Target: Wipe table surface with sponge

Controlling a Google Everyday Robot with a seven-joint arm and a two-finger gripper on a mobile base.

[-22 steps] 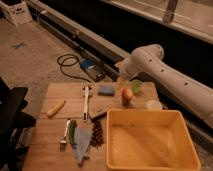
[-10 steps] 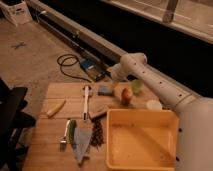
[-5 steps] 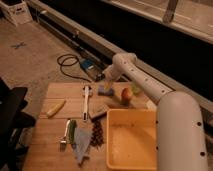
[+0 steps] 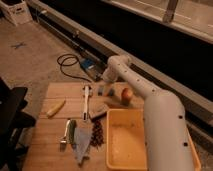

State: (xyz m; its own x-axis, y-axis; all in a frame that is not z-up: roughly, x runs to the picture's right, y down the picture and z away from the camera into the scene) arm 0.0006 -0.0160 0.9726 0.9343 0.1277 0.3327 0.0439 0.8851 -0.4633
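- tool [image 4: 104, 84]: at the tip of the white arm [image 4: 150, 100], pointing down, low over the far edge of the table [image 4: 47, 155]; jaws stand wide, nothing held.
- sponge [image 4: 109, 92]: small flat blue block lying on the table directly under the tool tip; can't tell if they touch.
- round fruit [image 4: 126, 95]: reddish-yellow, just beside the sponge, picture-right of the tool, partly tucked against the arm.
- white-handled utensil [image 4: 86, 99]: picture-left of the tool, near it, lying lengthwise toward the camera.
- dark brush-like piece [image 4: 100, 111]: camera-side of the tool, between the sponge and the tub corner; kind unclear.
- yellow tub [image 4: 111, 150]: big, camera-side and picture-right of the tool; the arm crosses over its right half.
- dark red cluster [image 4: 96, 134]: just beside the tub's left wall, well toward the camera from the tool.
- grey-blue cloth [image 4: 82, 144]: next to the cluster, on the near part of the table, well apart from the tool.
- green-and-metal utensil [image 4: 69, 132]: touching the cloth's left edge.
- yellow banana-like item [image 4: 56, 107]: far picture-left of the tool, alone on the planks.
- blue-and-black box [image 4: 89, 65]: on the floor beyond the table, behind the tool, with a black cable [image 4: 66, 61] looped beside it.
- white crate [image 4: 17, 11]: far corner of the floor, far from the tool.
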